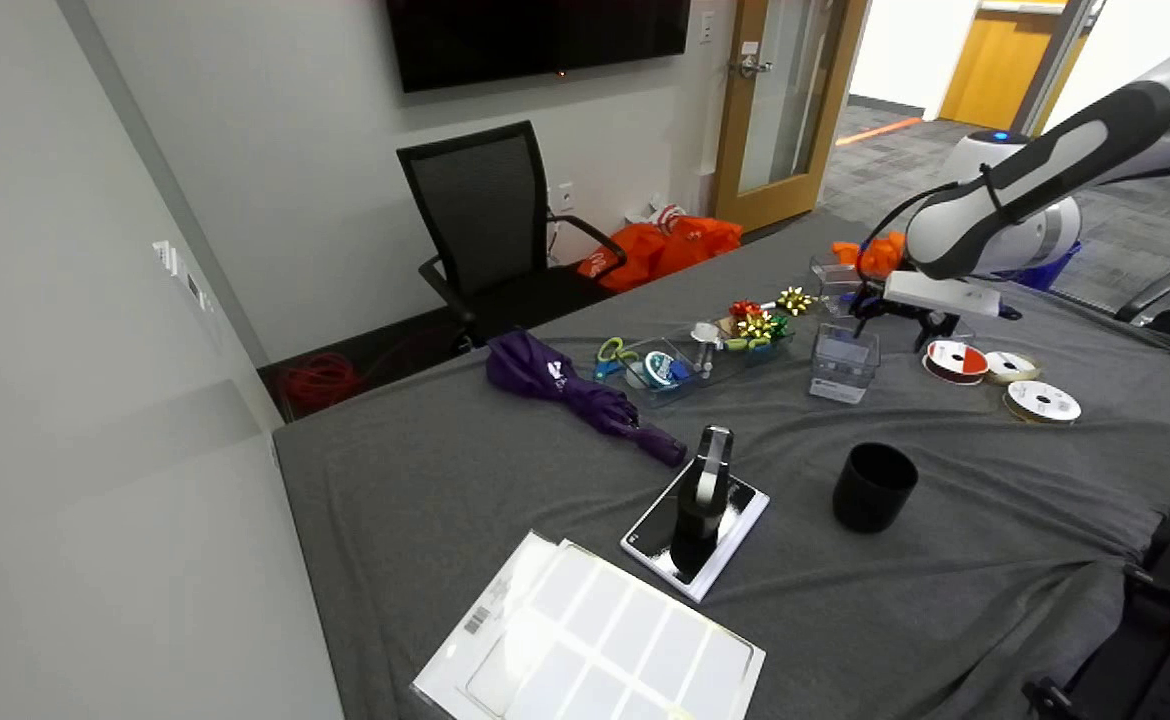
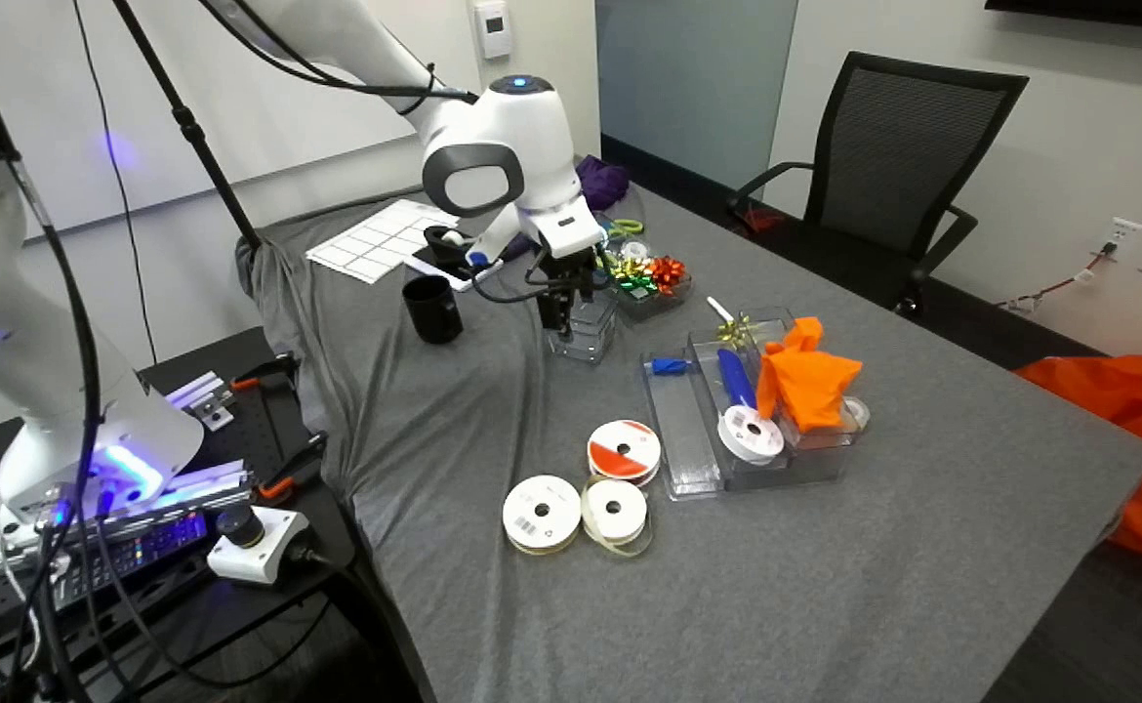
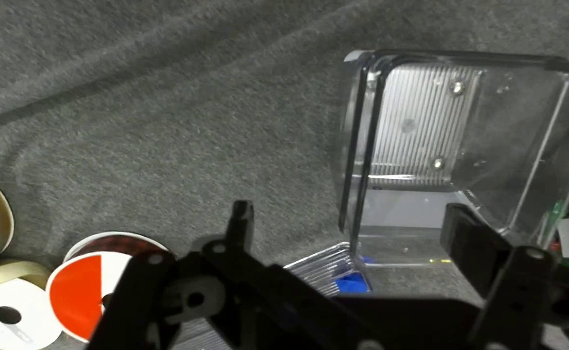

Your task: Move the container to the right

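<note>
My gripper (image 3: 348, 213) hangs with its fingers well apart near the clear container (image 3: 413, 121).

Closing from here, I might catch only a wall or corner, because I seem off-centre, and it could tip or skid; its doubled rim may mean two nested together, so one could come alone. In the wrist view the container lies toward the upper right, one finger overlapping its lower part, the other over the counter (image 3: 192, 146); whether I touch it I can't tell. Ribbon spools (image 3: 73, 294) lie farther out.
</note>
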Available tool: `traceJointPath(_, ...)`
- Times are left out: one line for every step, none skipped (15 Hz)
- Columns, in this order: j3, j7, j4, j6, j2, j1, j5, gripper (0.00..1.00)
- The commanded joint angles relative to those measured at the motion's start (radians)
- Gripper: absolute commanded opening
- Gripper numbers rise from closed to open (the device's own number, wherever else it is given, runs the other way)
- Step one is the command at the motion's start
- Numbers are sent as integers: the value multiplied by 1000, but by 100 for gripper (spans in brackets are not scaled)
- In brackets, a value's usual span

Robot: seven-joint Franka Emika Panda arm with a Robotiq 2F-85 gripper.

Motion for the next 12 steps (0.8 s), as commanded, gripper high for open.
traceJointPath(5, -39, 59, -15, 69, -14, 18, 100)
traceJointPath(4, -44, 67, -14, 82, -15, 18, 100)
traceJointPath(2, -47, 78, -9, 100, -16, 18, 100)
traceJointPath(2, -54, 88, -9, 111, -18, 16, 100)
traceJointPath(5, -64, 96, 1, 123, -24, 20, 96)
traceJointPath(7, -73, 106, 2, 132, -28, 21, 72)
traceJointPath(10, -80, 116, 6, 143, -34, 25, 71)
traceJointPath(8, -84, 124, 4, 150, -36, 24, 69)
traceJointPath(7, -88, 133, 4, 158, -38, 24, 64)
traceJointPath(7, -91, 139, 4, 164, -40, 24, 56)
traceJointPath(7, -95, 142, 9, 168, -43, 24, 48)
traceJointPath(7, -99, 147, 10, 174, -44, 24, 42)
